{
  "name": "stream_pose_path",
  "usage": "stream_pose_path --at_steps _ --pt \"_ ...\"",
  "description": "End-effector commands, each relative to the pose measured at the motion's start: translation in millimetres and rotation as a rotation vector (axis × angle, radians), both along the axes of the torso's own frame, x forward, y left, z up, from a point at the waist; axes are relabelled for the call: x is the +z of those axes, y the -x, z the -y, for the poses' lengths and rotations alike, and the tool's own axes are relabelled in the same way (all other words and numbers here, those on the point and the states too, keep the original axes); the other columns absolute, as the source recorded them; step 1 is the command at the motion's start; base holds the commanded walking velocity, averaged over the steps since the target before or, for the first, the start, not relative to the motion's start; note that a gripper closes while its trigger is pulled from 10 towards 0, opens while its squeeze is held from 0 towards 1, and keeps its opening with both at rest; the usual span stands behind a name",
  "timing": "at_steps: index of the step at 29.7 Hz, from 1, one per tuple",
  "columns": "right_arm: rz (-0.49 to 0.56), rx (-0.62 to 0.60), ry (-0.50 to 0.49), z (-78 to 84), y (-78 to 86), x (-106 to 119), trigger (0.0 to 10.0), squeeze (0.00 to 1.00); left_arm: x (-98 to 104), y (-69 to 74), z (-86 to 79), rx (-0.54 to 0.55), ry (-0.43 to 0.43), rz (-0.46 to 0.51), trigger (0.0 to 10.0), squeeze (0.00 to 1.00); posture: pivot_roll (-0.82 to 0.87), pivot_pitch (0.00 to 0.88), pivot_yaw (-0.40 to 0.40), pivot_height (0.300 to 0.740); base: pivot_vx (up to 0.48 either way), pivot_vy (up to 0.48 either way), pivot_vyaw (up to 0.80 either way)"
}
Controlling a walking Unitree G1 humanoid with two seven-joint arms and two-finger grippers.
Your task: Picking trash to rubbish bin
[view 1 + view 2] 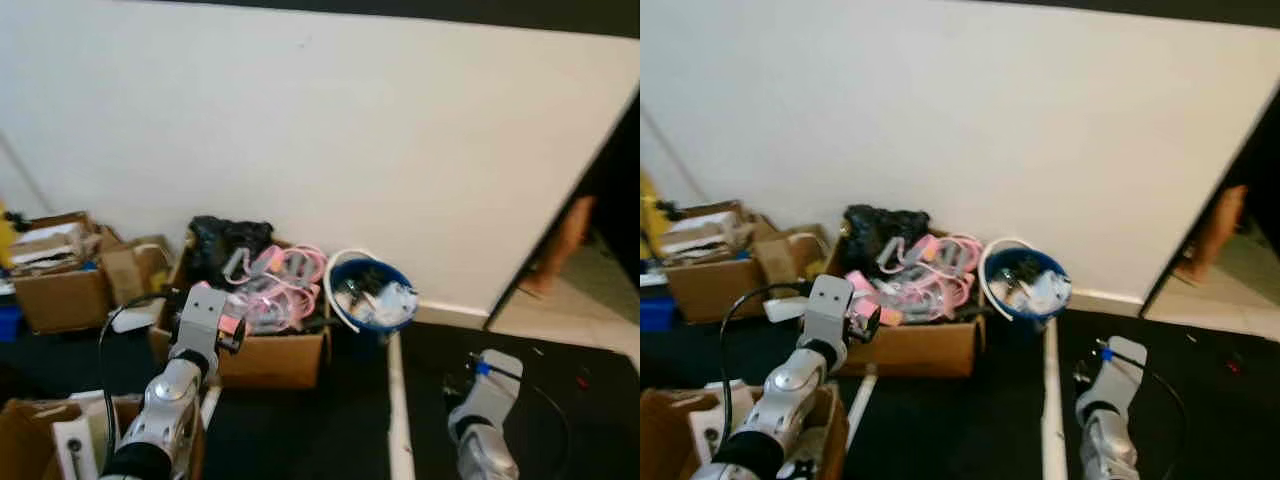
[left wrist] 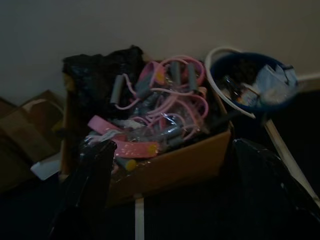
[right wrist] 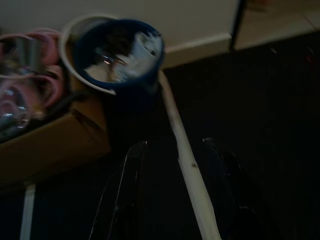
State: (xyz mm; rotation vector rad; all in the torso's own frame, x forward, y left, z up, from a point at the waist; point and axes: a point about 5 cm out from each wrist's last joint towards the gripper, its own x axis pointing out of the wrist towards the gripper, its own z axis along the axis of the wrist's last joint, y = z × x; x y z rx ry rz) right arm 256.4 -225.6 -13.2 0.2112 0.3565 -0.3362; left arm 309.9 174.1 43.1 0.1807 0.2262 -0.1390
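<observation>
While the blue rubbish bin point(image 1: 372, 295) stands against the white wall point(image 1: 330, 130), stuffed with white scraps, it lies ahead of both sets of fingers. Beyond the right gripper point(image 3: 175, 200), whose fingers point(image 3: 122, 195) are spread with nothing between them, a white strip point(image 3: 187, 170) runs along the dark floor point(image 3: 270, 125) up to the bin. The left gripper point(image 2: 165, 200) has its fingers point(image 2: 87, 190) wide apart too, just short of a cardboard box point(image 1: 270, 355) of pink bands point(image 2: 170, 95) beside the bin.
</observation>
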Motion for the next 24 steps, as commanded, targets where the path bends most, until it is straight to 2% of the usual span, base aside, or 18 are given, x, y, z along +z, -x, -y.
stream_pose_path --at_steps 1,11,24 --pt "-0.018 -0.004 0.01 1.6 2.9 -2.5 10.0 0.0 -3.7 1.2 0.8 0.011 0.007 -0.021 10.0 0.0 -0.07 0.036 0.004 0.74 0.0 0.0 -0.8" --pt "-0.034 -0.037 0.031 8.5 5.3 -2.6 10.0 0.0 -1.7 -1.3 6.7 0.01 0.026 -0.015 10.0 0.0 -0.08 0.049 0.004 0.74 0.0 0.0 -0.8" --pt "-0.045 -0.037 0.06 8.9 5.7 -2.7 10.0 0.0 -0.5 -2.6 9.1 -0.003 0.021 -0.012 10.0 0.0 -0.08 0.047 0.003 0.74 0.0 0.0 -0.8"
